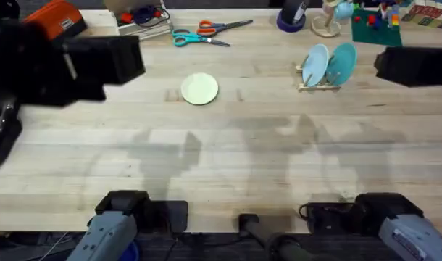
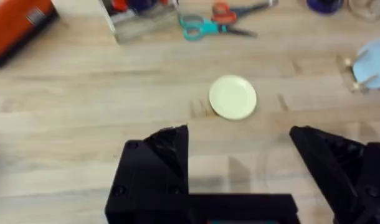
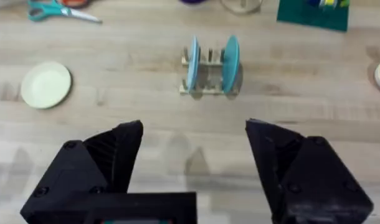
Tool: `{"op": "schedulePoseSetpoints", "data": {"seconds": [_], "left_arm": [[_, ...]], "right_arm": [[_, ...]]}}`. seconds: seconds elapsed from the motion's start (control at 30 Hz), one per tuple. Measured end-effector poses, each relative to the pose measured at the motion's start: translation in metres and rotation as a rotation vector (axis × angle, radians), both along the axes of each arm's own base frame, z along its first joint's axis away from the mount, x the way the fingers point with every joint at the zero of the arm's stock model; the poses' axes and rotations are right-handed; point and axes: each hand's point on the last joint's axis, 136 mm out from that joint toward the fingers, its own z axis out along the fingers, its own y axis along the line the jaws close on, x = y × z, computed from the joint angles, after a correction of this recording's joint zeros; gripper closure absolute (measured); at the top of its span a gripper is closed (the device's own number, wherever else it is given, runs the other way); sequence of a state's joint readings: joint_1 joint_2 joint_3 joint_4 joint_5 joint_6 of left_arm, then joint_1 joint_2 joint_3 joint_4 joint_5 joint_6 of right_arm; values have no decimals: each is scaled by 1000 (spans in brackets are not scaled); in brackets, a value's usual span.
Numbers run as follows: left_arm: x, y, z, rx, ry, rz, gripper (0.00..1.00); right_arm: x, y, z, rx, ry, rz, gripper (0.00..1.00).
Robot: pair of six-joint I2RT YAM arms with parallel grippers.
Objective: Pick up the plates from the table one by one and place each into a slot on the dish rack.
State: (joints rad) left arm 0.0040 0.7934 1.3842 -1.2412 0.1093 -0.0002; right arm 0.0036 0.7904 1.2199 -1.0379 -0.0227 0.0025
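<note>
Here, on the large pale butcher-block wooden table (image 1: pixel 228 152): one small round cream-yellow plate (image 1: pixel 200 89) lying flat, left of the middle and well apart from everything else. Farther right, the small light wooden dish rack with thin upright dowels (image 1: pixel 319 85), already holding two plates on edge in separate slots: a small round light blue plate (image 1: pixel 316 64) on the left and a small round teal plate (image 1: pixel 342 61) on the right, one empty gap showing between them in the right wrist view.

Raised high and blurred at the left edge of the overhead view, the left arm; its black two-finger left gripper (image 2: pixel 240 140) spread wide, nothing between the fingers, the cream-yellow plate lying on the wood beyond them. At the right edge, likewise dark and raised, the right arm; its black right gripper (image 3: pixel 194 134) also wide open and empty, looking toward the rack across bare table.

Along the far edge: teal-and-orange-handled scissors (image 1: pixel 203 33), an orange and black case (image 1: pixel 56 19) at the far left corner, a round wooden mug stand (image 1: pixel 327 23) behind the rack.
</note>
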Motion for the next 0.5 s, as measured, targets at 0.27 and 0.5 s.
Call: {"op": "schedulePoseSetpoints", "data": {"seconds": [0.27,0.5], "left_arm": [[34,-12,-27,-50,238,-51,7],[49,-18,-55,-85,399,-72,7]], "right_arm": [[18,0,-23,-1,245,0,8],[33,0,-40,-1,344,0,8]]}}
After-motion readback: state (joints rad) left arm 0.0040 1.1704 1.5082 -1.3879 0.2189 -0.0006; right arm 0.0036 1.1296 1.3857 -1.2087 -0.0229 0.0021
